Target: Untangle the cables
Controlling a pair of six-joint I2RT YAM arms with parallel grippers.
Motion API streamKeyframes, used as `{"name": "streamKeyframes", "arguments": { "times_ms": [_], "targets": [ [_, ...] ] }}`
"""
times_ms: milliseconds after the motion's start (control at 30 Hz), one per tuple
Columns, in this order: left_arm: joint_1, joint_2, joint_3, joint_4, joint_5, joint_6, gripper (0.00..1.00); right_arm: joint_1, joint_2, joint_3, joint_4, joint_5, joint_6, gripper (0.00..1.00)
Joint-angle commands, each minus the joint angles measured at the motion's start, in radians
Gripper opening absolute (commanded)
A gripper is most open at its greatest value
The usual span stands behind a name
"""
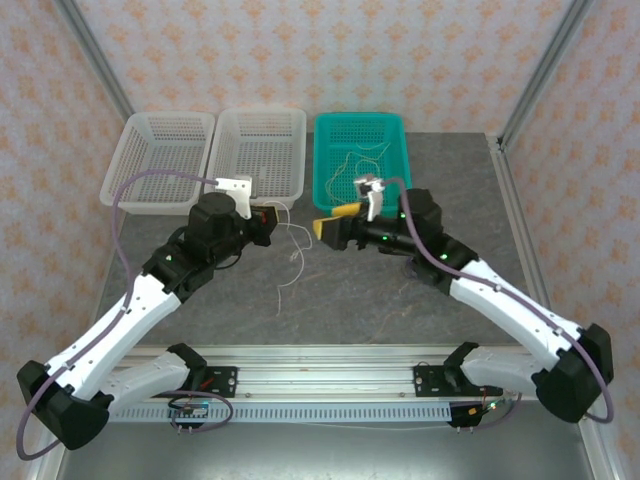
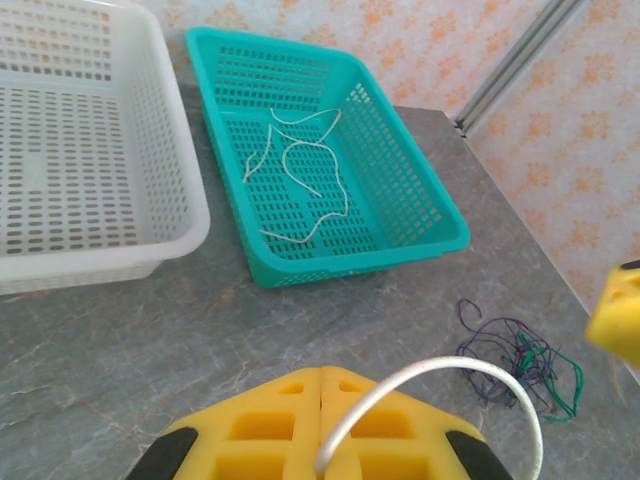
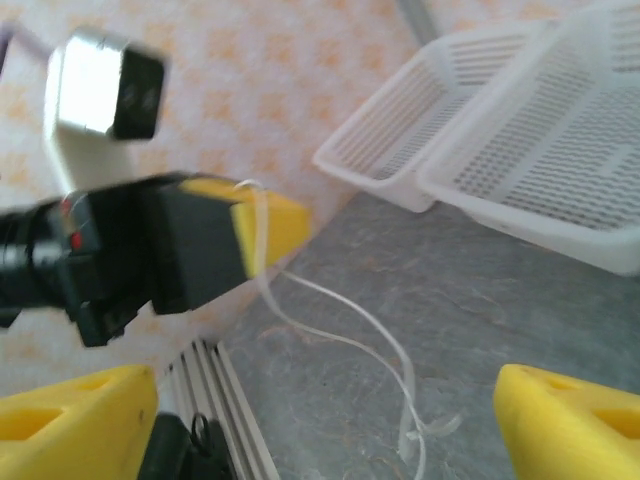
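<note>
The left arm (image 1: 120, 320) and right arm (image 1: 510, 300) are white shells between black joints, with small green lights (image 1: 438, 258) on the black parts. A lilac hose (image 1: 113, 205) loops from each base to the wrist. Each wrist carries a white camera block (image 1: 236, 187). The fingers (image 2: 270, 425) are yellow blocks with square hollows.
</note>
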Motion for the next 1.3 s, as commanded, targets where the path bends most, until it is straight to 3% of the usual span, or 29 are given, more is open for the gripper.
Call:
{"name": "streamKeyframes", "arguments": {
  "times_ms": [0, 400, 500, 567, 700, 933, 1067, 1267],
  "targets": [
    [-0.004, 0.008, 0.018, 0.041, 0.033, -0.016, 0.00, 0.036, 0.046, 0.040, 0.149, -0.031, -0.106, 0.81],
    [-0.007, 0.011, 0.019, 0.050, 0.032, -0.016, 0.00, 0.078, 0.278, 0.140, 0.281, -0.058, -0.007, 0.46],
    [-0.007, 0.007, 0.019, 0.043, 0.027, -0.013, 0.00, 0.081, 0.307, 0.156, 0.289, -0.058, 0.016, 0.22],
    [-0.008, 0.002, 0.019, 0.034, 0.017, -0.009, 0.00, 0.083, 0.305, 0.154, 0.291, -0.034, 0.028, 0.01],
    [-0.007, -0.012, 0.014, 0.030, 0.010, 0.000, 0.01, 0.083, 0.265, 0.125, 0.285, 0.051, 0.035, 0.00],
    [-0.007, -0.070, -0.006, 0.067, 0.032, 0.009, 0.56, 0.081, 0.189, 0.115, 0.203, 0.214, 0.007, 0.00],
    [-0.007, -0.117, -0.016, 0.053, 0.030, 0.025, 0.70, 0.071, 0.151, 0.140, 0.151, 0.384, -0.070, 0.00],
    [-0.008, -0.198, -0.038, 0.034, 0.033, 0.040, 0.82, -0.004, 0.170, 0.279, 0.030, 0.592, -0.167, 0.00]
  ]
}}
